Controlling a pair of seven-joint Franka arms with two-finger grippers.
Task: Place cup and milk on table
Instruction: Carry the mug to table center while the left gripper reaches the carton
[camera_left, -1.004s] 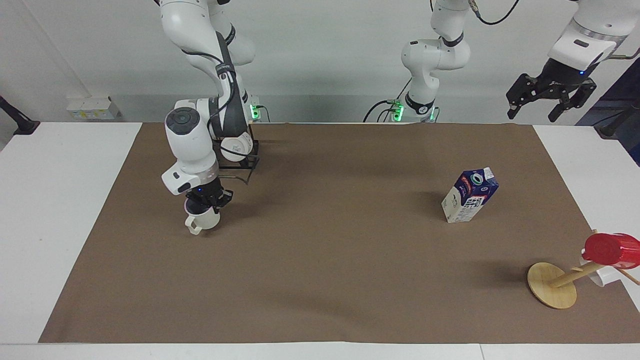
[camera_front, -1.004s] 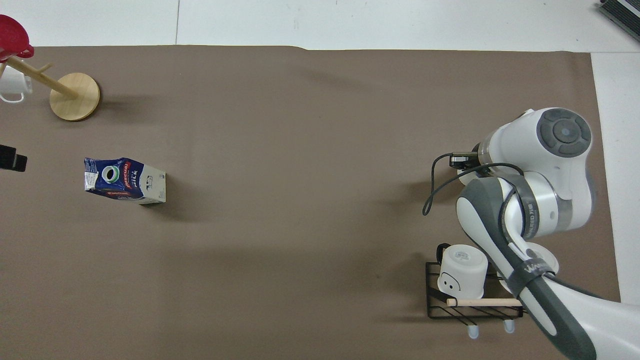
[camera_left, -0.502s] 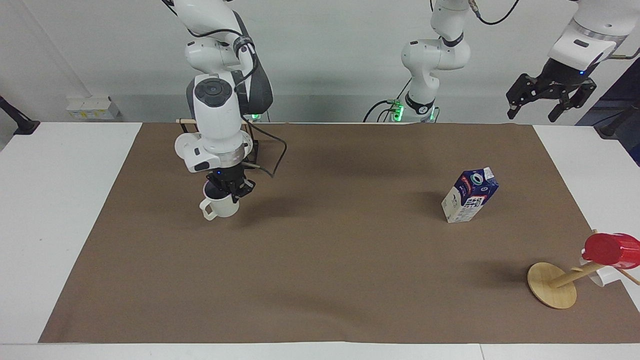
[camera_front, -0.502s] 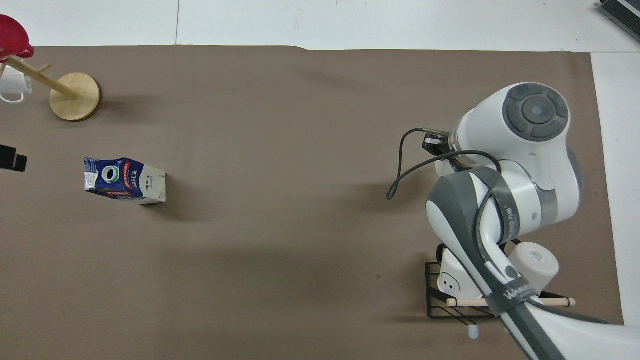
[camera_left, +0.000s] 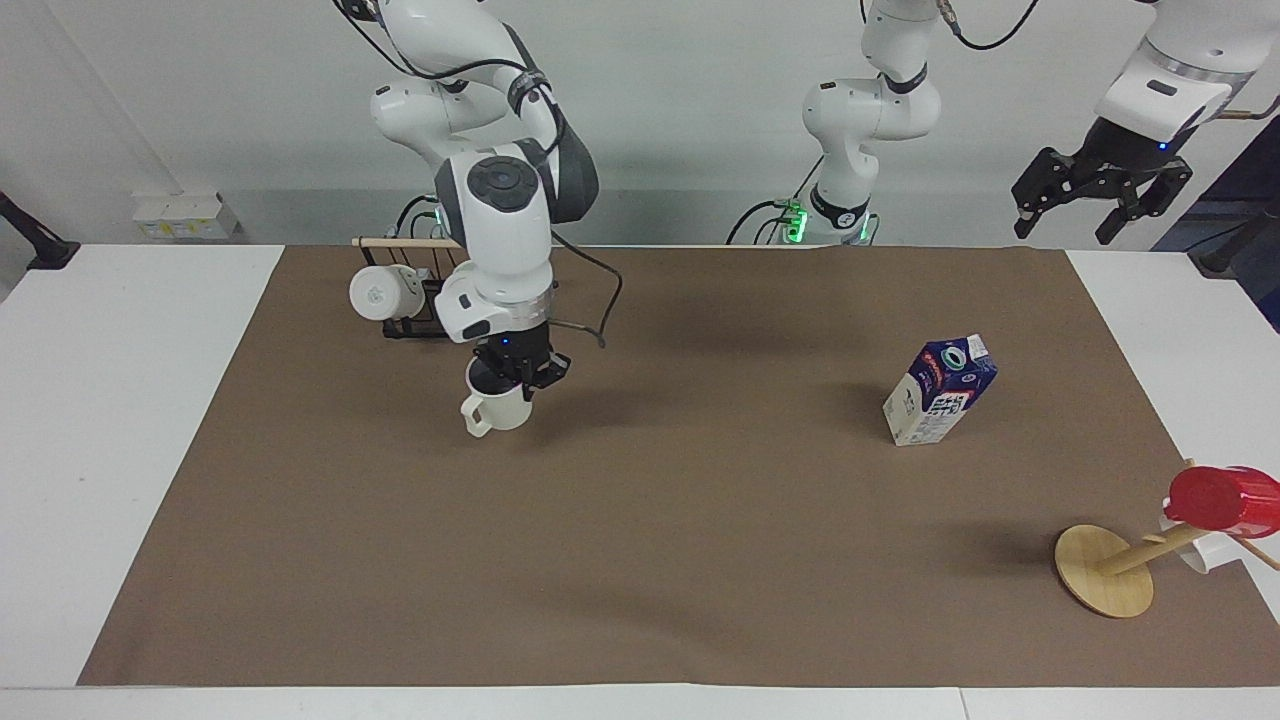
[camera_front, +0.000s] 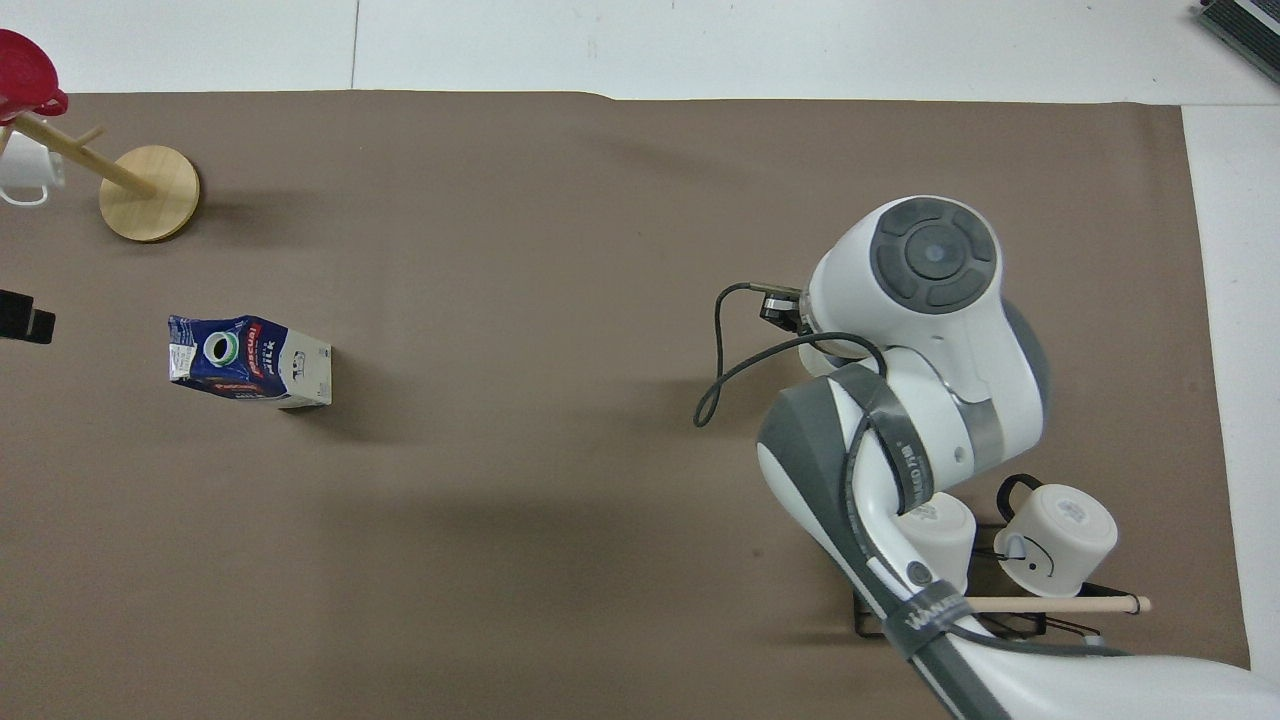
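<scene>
The cream-beige cup (camera_left: 497, 408) hangs upright by its rim from my right gripper (camera_left: 515, 372), which is shut on it, over the brown mat (camera_left: 700, 520) toward the right arm's end of the table (camera_left: 120, 420). In the overhead view the right arm hides the cup. The blue and white milk (camera_left: 940, 392) (camera_front: 250, 361) stands upright on the mat toward the left arm's end. My left gripper (camera_left: 1100, 195) waits open, raised above the table's edge at that end, and holds nothing.
A black wire rack (camera_front: 1000, 615) with two white mugs (camera_front: 1058, 540) stands close to the right arm's base. A wooden mug tree (camera_left: 1105, 570) carrying a red cup (camera_left: 1222, 497) and a white mug (camera_front: 25, 172) stands at the mat's corner, farther from the robots than the milk.
My right arm has carried the cup sideways over the mat, away from the rack and toward the left arm's end. The milk and the left arm have not moved.
</scene>
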